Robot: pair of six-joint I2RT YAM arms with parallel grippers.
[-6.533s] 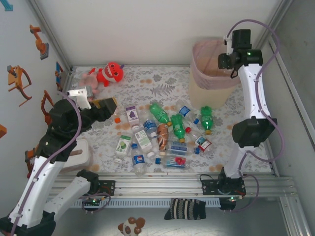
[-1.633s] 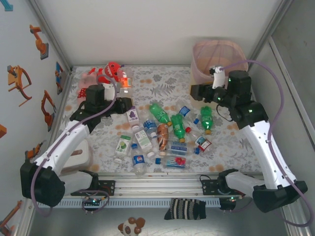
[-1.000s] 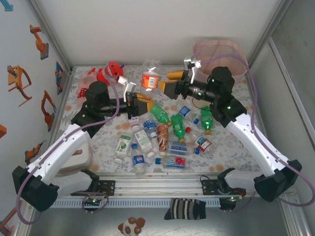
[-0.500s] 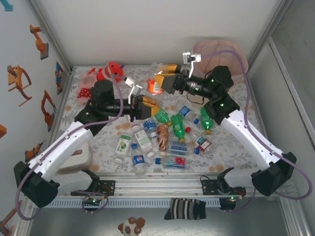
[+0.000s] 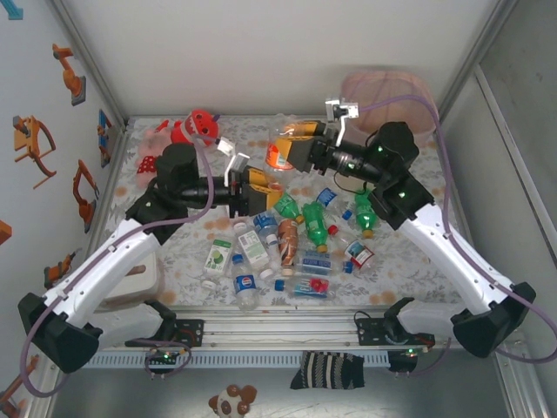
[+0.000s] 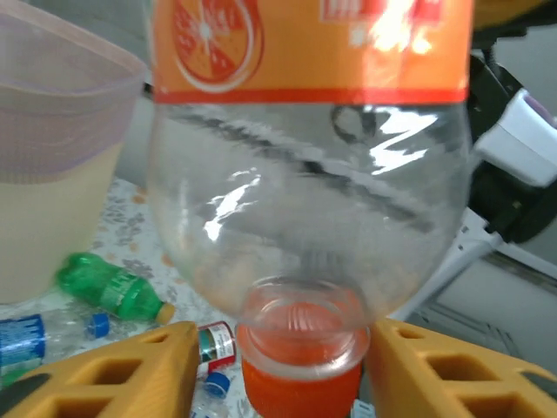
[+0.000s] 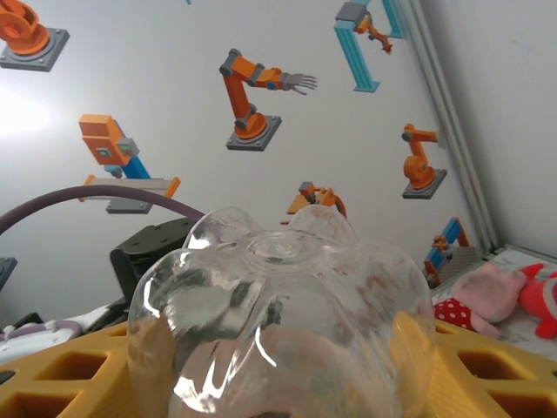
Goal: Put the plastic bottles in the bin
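The left arm [image 5: 106,264] and right arm [image 5: 452,252] are long white tubes with chunky black joints. A thin purple cable [image 5: 396,98] loops along each. The fingers [image 6: 104,374] are yellow-orange blocks with square holes. Tiny green lights [image 5: 379,150], I think, glow on the right arm.

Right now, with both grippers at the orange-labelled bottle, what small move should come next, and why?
Probably draw the left gripper straight back off the orange cap. Its fingers stand apart from it, while the right gripper clasps the orange-labelled bottle at its base, so the handover looks done; backing off frees a swing to the bin.
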